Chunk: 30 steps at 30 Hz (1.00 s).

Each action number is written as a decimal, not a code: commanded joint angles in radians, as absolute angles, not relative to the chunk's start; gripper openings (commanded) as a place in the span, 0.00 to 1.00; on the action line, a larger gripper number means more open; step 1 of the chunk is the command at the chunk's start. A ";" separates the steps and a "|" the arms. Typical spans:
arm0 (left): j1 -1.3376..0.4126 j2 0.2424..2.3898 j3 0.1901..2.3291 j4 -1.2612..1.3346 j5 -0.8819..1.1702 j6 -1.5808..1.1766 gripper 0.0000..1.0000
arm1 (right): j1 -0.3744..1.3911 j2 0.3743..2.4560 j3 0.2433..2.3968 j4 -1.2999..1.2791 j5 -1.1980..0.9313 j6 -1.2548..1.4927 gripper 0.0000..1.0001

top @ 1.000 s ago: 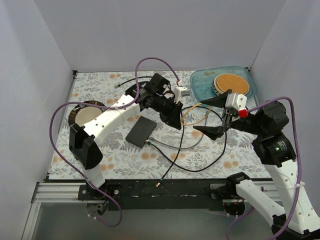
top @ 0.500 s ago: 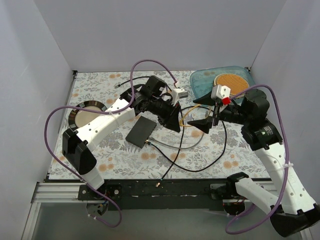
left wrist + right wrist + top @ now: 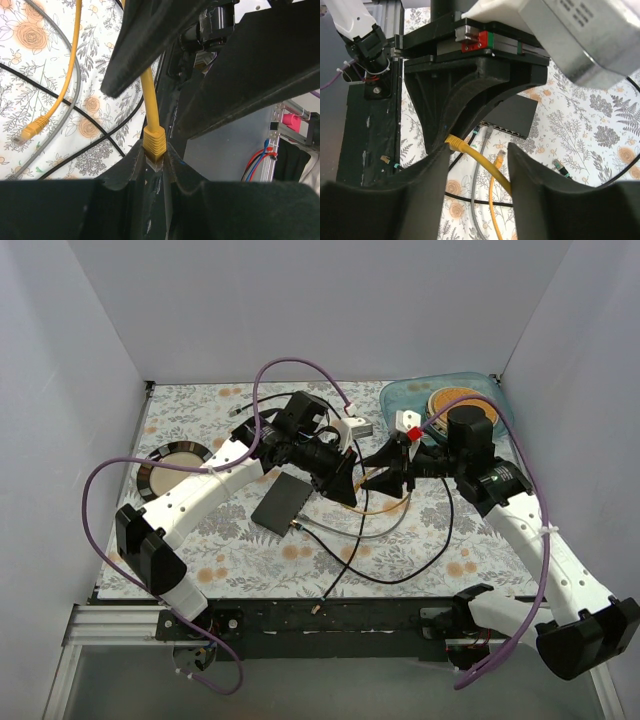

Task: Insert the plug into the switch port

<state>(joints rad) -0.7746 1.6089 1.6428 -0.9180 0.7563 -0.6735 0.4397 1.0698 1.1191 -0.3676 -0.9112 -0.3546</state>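
Note:
My left gripper [image 3: 345, 480] is shut on a yellow plug [image 3: 155, 145], which stands up between its fingertips with the yellow cable [image 3: 148, 90] running off from it. The plug also shows in the right wrist view [image 3: 456, 143]. My right gripper [image 3: 390, 470] is open, and its jaws stand on either side of that yellow cable [image 3: 487, 167], close to the left fingertips. The flat black switch box [image 3: 283, 502] lies on the table to the left of both grippers. Its row of ports [image 3: 506, 131] faces the grippers, with a grey plug [image 3: 489, 132] lying close to it.
The cable's other yellow plug [image 3: 30, 131] lies loose on the cloth. Black cables [image 3: 400, 575] and a grey cable [image 3: 350, 533] loop across the middle. A blue tray [image 3: 400, 405] with a cork disc sits at the back right, a dark dish [image 3: 175, 462] at the left, and my left wrist camera behind the grippers.
My right arm has swung left and forward, bringing its open jaws from the right side up to the yellow cable beside my left gripper. The left arm shifted only slightly.

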 commanded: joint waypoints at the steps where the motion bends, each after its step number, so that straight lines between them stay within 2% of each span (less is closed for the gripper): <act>1: -0.779 1.551 1.683 -0.914 0.784 -0.635 0.04 | 0.485 1.078 1.151 -0.399 -0.931 -0.377 0.53; 8: -0.779 1.519 1.681 -0.887 0.764 -0.626 0.03 | 0.532 1.115 1.166 -0.465 -0.910 -0.416 0.44; 12: -0.779 1.517 1.700 -0.917 0.736 -0.604 0.00 | 0.538 1.126 1.170 -0.517 -0.937 -0.443 0.43; 16: -0.779 1.522 1.713 -0.934 0.719 -0.583 0.00 | 0.551 1.149 1.189 -0.581 -0.945 -0.474 0.33; 25: -0.779 1.493 1.721 -0.897 0.689 -0.568 0.00 | 0.584 1.224 1.216 -0.666 -0.969 -0.500 0.34; 28: -0.779 1.490 1.726 -0.894 0.664 -0.561 0.00 | 0.595 1.235 1.221 -0.681 -0.965 -0.508 0.31; 30: -0.779 1.483 1.720 -0.881 0.657 -0.561 0.00 | 0.600 1.232 1.216 -0.672 -0.945 -0.496 0.26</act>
